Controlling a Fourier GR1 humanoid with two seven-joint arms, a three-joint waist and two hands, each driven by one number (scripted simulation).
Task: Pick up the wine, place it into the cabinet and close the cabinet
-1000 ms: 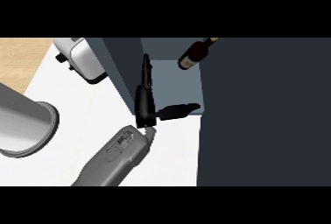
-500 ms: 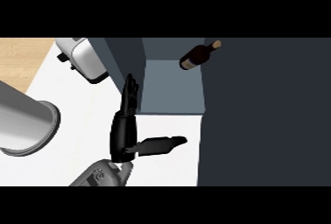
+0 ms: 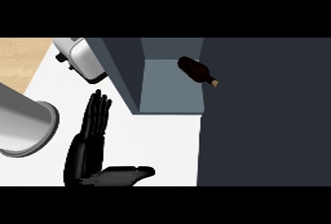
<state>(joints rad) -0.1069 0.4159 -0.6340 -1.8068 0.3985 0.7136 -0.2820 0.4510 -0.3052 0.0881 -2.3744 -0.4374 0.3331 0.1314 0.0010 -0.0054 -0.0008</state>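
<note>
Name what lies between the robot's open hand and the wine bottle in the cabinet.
In the head view, the cabinet's grey side wall stands between the left hand and the wine bottle, with bare white counter before it.

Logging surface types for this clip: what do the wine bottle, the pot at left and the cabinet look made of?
Wine bottle: dark glass probably, very dark brown body, tan cork-like tip. Pot: brushed metal, judging by its grey sheen and pale rim. Cabinet: matte blue-grey panels, likely painted wood or laminate; no grain shows.

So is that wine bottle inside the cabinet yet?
Yes. The wine bottle lies tipped on the cabinet shelf; no hand touches it.
</note>
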